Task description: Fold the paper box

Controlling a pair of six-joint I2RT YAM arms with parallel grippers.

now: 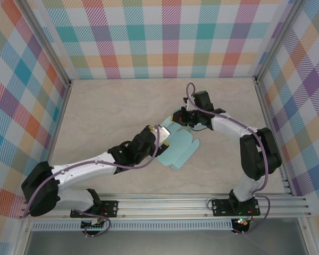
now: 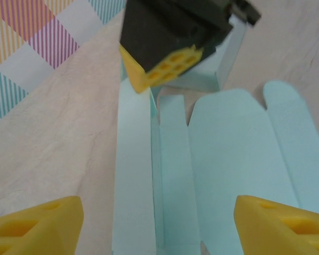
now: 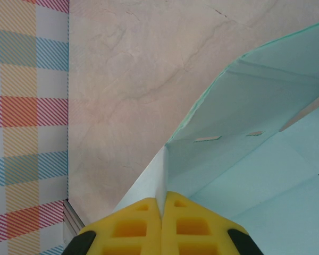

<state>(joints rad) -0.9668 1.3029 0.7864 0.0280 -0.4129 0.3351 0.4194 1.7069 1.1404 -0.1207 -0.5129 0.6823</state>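
Box is seen lying mid-bench, pale teal, mostly flat w/ rounded flaps spread toward the near-right side; checked walls are seen round the bench. Right claw is placed at the box's far edge and left claw at its left edge, the two near each other. Right wrist cam: right claw pads are pressed together, w/ a thin edge of a box panel clamped between them; that panel is lifted off the bench at a tilt, and small slots are seen in it. Left wrist cam: left claw fingers are held wide apart, nothing gripped, w/ box panels & flaps laid flat beneath and ahead, and a narrow strip is seen along the left side. Right claw is seen ahead at the box's far end, where a panel is stood up.
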